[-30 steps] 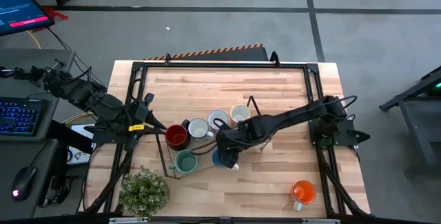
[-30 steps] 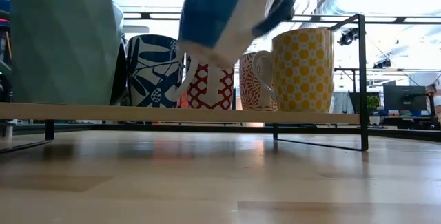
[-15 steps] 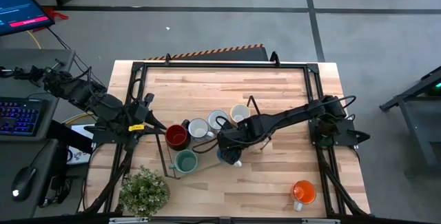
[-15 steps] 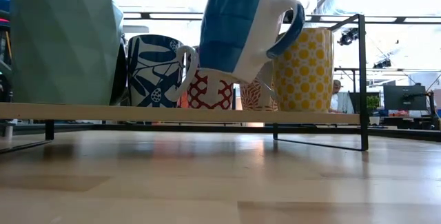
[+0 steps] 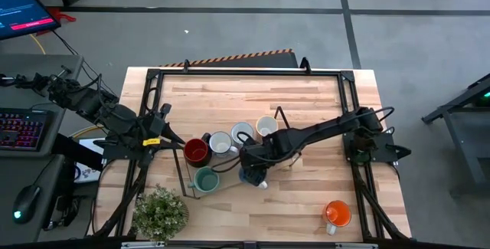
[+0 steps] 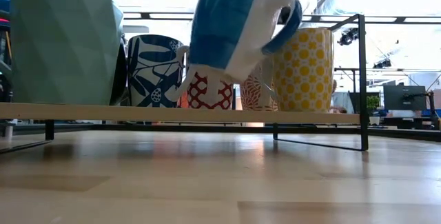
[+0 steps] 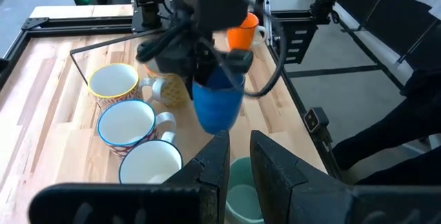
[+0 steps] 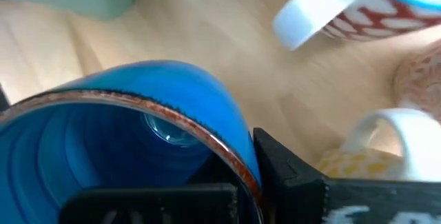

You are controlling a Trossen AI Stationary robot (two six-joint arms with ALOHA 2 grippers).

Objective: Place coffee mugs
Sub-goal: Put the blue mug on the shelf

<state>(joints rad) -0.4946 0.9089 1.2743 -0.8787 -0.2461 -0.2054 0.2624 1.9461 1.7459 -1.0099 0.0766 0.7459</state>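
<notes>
My right gripper [image 5: 256, 170] hangs over the table's middle, shut on a blue mug [image 6: 234, 24] that is tilted in the air above a low shelf [image 6: 207, 114]. On the shelf stand a teal mug [image 6: 62, 41], a blue-leaf mug [image 6: 153, 71], a red-patterned mug [image 6: 210, 89] and a yellow-dotted mug [image 6: 303, 69]. A dark red mug [image 5: 197, 151] stands at the row's left end. An orange mug [image 5: 337, 214] stands near the front right corner. My left gripper [image 7: 238, 158] waits at the table's left, a narrow gap between its fingers, nothing in it. My right gripper holds the blue mug by its rim [image 8: 234, 158], one finger inside the mug and one finger [image 8: 279, 165] outside the wall. The fingers come from above, slanting down. The mug hangs lifted clear of the shelf, tilted, its handle [image 6: 286, 17] toward the yellow-dotted mug.
A potted green plant [image 5: 161, 211] stands at the near left corner. A black wire frame [image 6: 362, 79] rises at the shelf's end. Bare wood [image 5: 230, 96] lies behind the mugs and between the shelf and the orange mug.
The blue mug has rocked in my right gripper's hold: steeply tilted a second ago, it swung nearer upright toward the yellow-dotted mug, then tipped partly back. It stays clear of the shelf, and the gripper hangs over the same spot.
</notes>
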